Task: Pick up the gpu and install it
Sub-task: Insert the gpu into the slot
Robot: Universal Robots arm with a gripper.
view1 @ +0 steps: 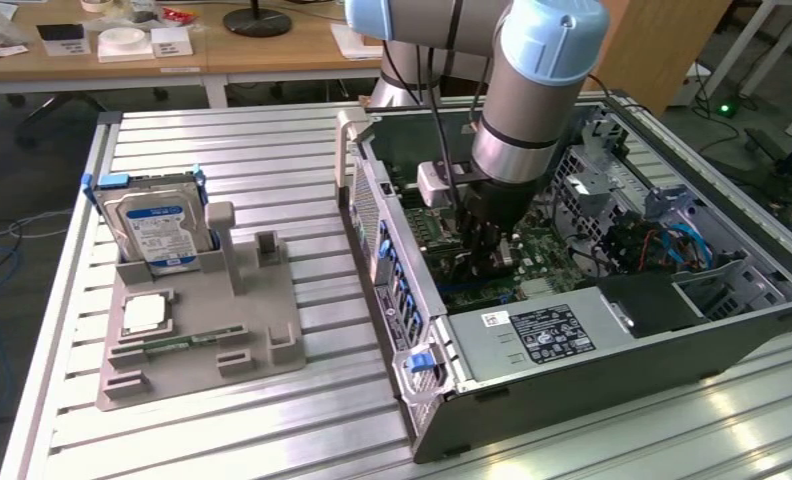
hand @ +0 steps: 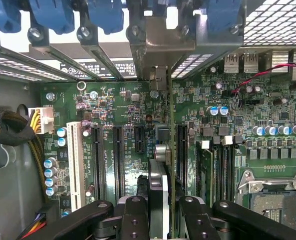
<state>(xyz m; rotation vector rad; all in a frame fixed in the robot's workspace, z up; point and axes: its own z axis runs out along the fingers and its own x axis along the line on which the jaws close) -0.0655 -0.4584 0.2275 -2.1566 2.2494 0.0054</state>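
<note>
My gripper (hand: 160,206) is shut on the gpu (hand: 157,172), a thin dark card seen edge-on between the two black fingers (hand: 134,212). The card stands upright over the green motherboard (hand: 118,107), among the long black expansion slots (hand: 117,160). Its far end reaches the metal bracket (hand: 161,47) at the case's rear openings. Whether it sits fully in a slot I cannot tell. In the exterior view the gripper (view1: 483,235) is down inside the open computer case (view1: 570,335), and the card is mostly hidden behind the arm.
On the exterior view's left, a grey holder (view1: 269,310) carries the silver hard drive (view1: 163,225), a processor chip (view1: 145,312) and a green memory stick (view1: 183,343). Cable bundles (hand: 10,127) and blue slot clips (hand: 53,15) crowd the inside of the case.
</note>
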